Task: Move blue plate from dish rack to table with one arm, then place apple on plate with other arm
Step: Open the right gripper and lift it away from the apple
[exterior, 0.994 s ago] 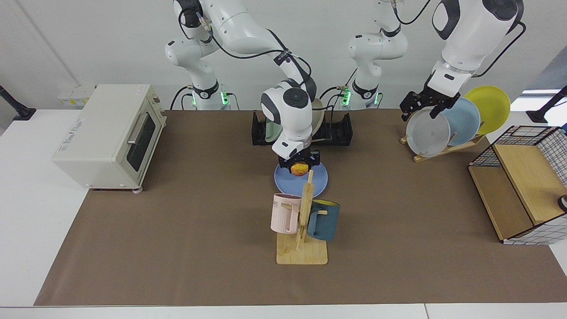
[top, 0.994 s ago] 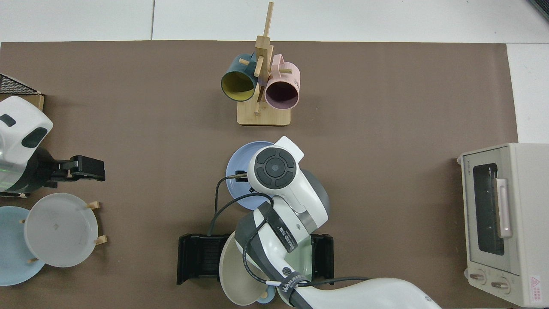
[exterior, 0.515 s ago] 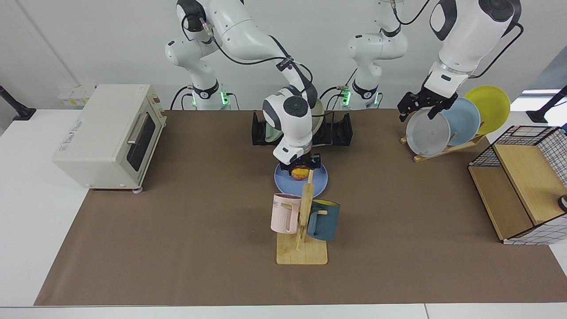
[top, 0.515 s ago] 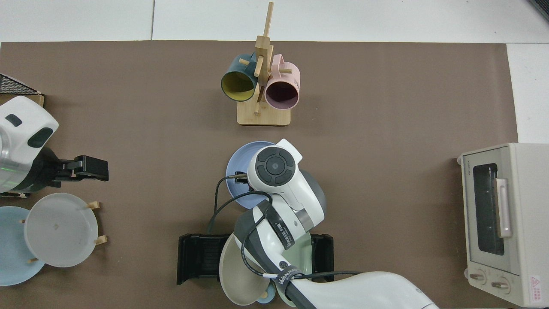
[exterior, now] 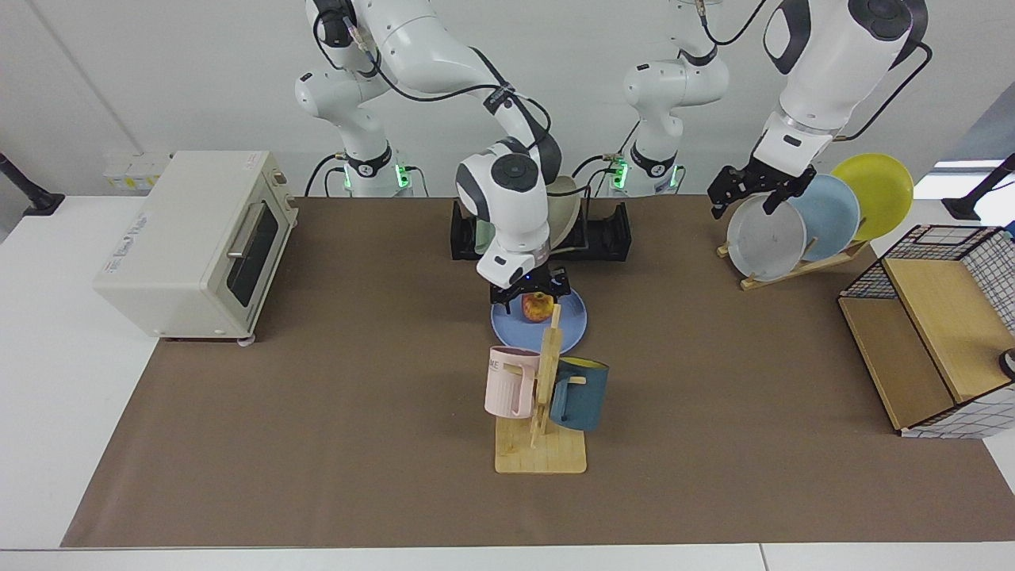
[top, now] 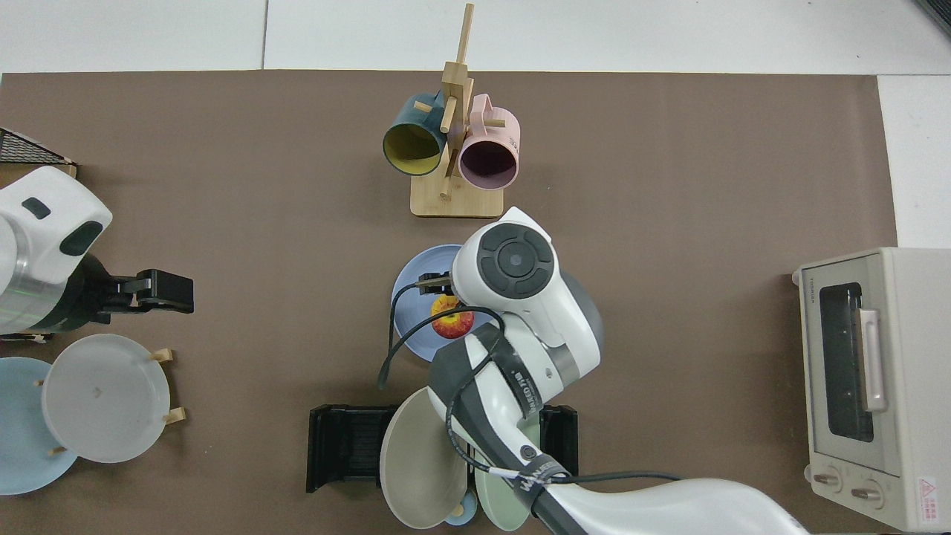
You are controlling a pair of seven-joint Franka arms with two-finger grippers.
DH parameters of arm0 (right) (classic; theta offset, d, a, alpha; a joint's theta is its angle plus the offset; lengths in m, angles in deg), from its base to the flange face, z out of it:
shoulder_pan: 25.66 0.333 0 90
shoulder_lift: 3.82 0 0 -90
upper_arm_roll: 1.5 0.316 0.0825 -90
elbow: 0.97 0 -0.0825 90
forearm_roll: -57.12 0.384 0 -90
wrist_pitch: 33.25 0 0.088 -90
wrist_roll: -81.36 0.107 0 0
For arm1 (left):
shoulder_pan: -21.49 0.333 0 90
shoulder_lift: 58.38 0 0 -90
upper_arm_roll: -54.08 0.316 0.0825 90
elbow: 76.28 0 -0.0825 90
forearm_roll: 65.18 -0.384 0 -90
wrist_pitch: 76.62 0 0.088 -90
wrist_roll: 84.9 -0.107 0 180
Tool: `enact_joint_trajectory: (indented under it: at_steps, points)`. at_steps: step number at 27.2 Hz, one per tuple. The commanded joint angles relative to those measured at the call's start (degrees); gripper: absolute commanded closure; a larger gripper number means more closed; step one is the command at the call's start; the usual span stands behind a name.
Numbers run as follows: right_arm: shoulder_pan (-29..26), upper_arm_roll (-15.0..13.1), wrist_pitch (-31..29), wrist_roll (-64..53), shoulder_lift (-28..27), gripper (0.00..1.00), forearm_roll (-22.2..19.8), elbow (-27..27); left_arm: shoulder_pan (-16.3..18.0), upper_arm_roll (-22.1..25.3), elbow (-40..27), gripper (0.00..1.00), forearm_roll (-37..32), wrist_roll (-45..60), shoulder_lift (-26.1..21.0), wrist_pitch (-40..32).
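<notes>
The blue plate [exterior: 571, 323] [top: 412, 286] lies flat on the brown mat of the table [exterior: 317, 396], in front of the black dish rack [exterior: 607, 234] [top: 345, 446]. The apple [exterior: 538, 306] [top: 453, 324] rests on the plate, red and yellow. My right gripper [exterior: 529, 295] hovers just above the apple, open, its fingers apart on either side and off the fruit. In the top view its wrist hides most of the hand. My left gripper [exterior: 745, 194] [top: 160, 291] waits open above the grey plate at the wooden stand.
The dish rack holds a beige plate [top: 420, 464] and a green one [top: 494, 498]. A wooden mug tree [exterior: 541, 412] with pink and dark blue mugs stands just in front of the blue plate. Toaster oven [exterior: 198, 238], wooden plate stand [exterior: 793, 266] and wire basket [exterior: 936, 349] sit at the sides.
My right gripper lowered the apple onto the blue plate, opened, and rose a little, its wrist swinging aside so the apple shows from above. The left arm drifted slightly sideways.
</notes>
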Motion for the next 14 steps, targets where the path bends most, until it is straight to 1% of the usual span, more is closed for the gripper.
enact_joint_trajectory:
  at_steps: [1,7,14]
  points:
    - [-5.41,0.64,2.91,-5.94,4.63,0.0,-1.21,0.57,1.01,-0.75,0.35,0.0,-0.05,-0.07,-0.25,0.47]
    - [-11.13,0.72,5.11,-13.4,9.2,0.0,-5.87,0.49,0.92,-0.75,0.36,0.0,-0.05,-0.07,-0.25,0.47]
    - [-18.68,0.81,8.45,-24.4,13.34,0.0,-5.96,0.57,1.01,-0.75,0.44,0.0,-0.05,0.28,-0.25,0.55]
